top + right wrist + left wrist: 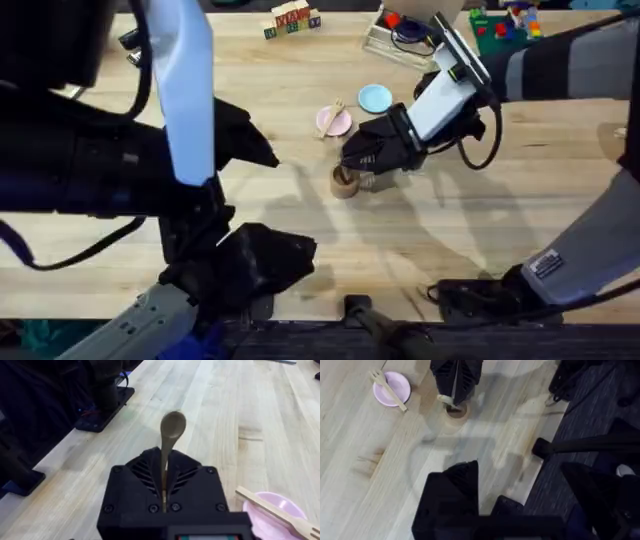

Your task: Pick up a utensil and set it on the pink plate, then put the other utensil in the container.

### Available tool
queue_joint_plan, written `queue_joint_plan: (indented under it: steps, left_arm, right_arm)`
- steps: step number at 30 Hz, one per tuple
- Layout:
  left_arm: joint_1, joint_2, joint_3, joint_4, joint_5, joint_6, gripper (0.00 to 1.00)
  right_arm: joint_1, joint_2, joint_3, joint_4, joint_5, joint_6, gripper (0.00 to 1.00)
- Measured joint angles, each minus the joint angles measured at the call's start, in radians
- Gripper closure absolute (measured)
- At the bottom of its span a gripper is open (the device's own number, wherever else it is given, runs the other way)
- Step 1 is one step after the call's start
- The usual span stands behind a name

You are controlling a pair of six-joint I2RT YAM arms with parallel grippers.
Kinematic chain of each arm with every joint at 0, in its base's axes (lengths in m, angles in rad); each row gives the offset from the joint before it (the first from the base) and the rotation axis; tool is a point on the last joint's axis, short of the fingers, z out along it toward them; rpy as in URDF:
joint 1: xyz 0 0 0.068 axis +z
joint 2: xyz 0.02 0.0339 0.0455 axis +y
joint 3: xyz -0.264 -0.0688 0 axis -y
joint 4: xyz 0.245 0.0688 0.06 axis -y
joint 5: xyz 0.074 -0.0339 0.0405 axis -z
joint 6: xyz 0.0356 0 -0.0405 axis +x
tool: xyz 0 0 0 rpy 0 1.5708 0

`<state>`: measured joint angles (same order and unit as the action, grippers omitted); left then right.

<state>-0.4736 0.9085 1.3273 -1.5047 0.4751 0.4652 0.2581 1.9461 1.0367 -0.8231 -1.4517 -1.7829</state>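
The wooden fork (331, 114) lies across the small pink plate (334, 122), also seen as the fork (388, 391) on the plate (395, 386) in the left wrist view. My right gripper (352, 166) hangs directly over the brown cup container (344, 184), shut on the slim tineless utensil (172, 427). The utensil's pale end (445, 400) sits at the container's (455, 412) mouth. In the right wrist view the gripper hides the container. My left gripper (520, 505) is open and holds nothing, raised high near the table's front left.
A light blue plate (375, 98) sits just right of the pink one. At the back stand a clear box with red items (400, 35), wooden letter blocks (292, 18) and green bricks (505, 25). Black arm bases (470, 300) line the front edge.
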Motion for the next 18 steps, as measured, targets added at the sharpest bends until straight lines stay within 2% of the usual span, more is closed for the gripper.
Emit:
queue_joint_plan:
  steps: [15,18]
  left_arm:
    - [0.000,0.000,0.000,-0.002,0.000,0.000,0.008]
    - [0.000,0.000,0.000,-0.003,0.000,0.000,0.008]
  right_arm:
    - [0.009,0.059,0.000,0.018,-0.001,0.006,0.968]
    - [0.010,0.059,0.000,0.018,-0.001,0.007,0.934]
